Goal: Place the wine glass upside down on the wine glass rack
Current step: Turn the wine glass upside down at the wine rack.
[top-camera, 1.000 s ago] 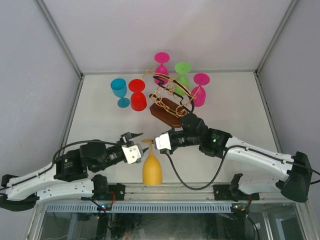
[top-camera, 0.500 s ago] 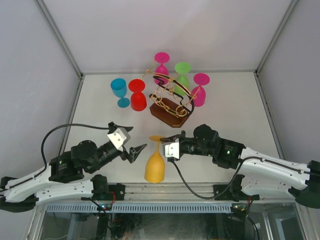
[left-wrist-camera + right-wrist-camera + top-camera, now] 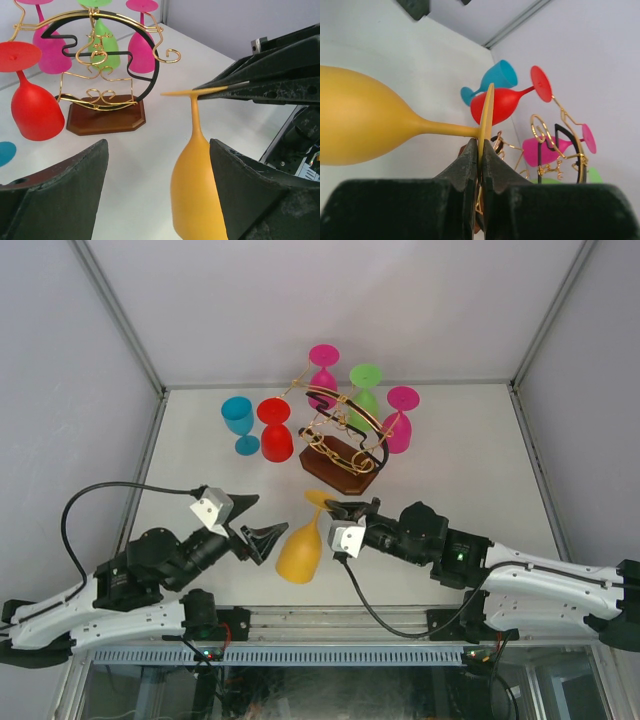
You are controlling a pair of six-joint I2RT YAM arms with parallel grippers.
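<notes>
From the left wrist, the yellow wine glass (image 3: 197, 185) in front of the wine glass rack (image 3: 105, 117) loses its rim to the bottom edge. The blue glass (image 3: 5, 152) left of the rack is mostly cropped. From the right wrist, the right gripper (image 3: 480, 150) mostly hides the rack's base.

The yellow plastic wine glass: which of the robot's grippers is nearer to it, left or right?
Right. The right gripper is shut on the flat foot of the yellow plastic wine glass, while the left gripper is open beside its bowl; contact there cannot be told.
</notes>
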